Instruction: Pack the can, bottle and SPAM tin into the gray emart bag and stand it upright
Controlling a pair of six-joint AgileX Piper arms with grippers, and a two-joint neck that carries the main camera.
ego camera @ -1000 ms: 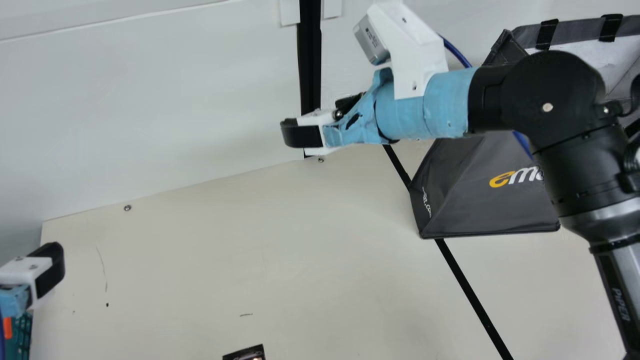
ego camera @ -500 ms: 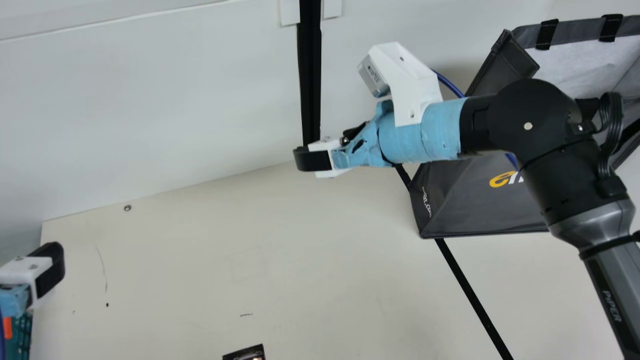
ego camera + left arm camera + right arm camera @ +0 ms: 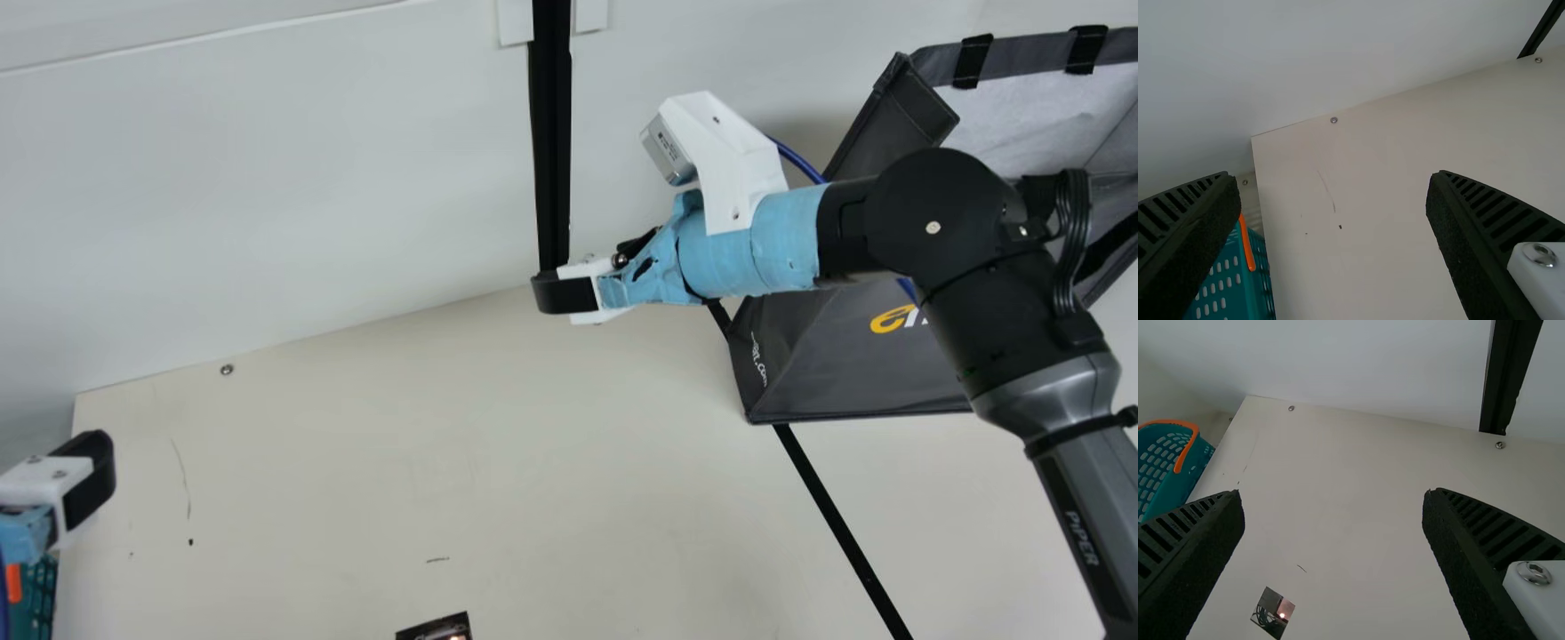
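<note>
1. Right gripper (image 3: 1333, 492): released, both fingers spread wide with bare air between, high in the right wrist view's lower half. In the main view, just above centre, pointing left across the frame.
2. Bag (image 3: 853, 356): at the right of the main view, behind those fingertips and partly hidden by the right arm (image 3: 942, 218). Apparently resting on its base, mouth open toward the upper right corner. Contents hidden; cannot tell how far along in the packing.
3. Long lower edge of the bag: nearly level across the frame. Aimed away from it at present, so probably in need of a swing back rightward before any grip or straightening. Much nearer to the right arm than to the left.
4. Left gripper (image 3: 1331, 175): also released, fingers wide apart and empty; at the lower left of the main view, well apart from the bag.
5. Farther out: teal basket (image 3: 1191, 470) with orange handle (image 3: 1185, 453), upper left of the right wrist view; cut down to a sliver at the main view's lower left. Small dark square (image 3: 1273, 612) whole at lower left there, cropped at the main view's bottom edge.
</note>
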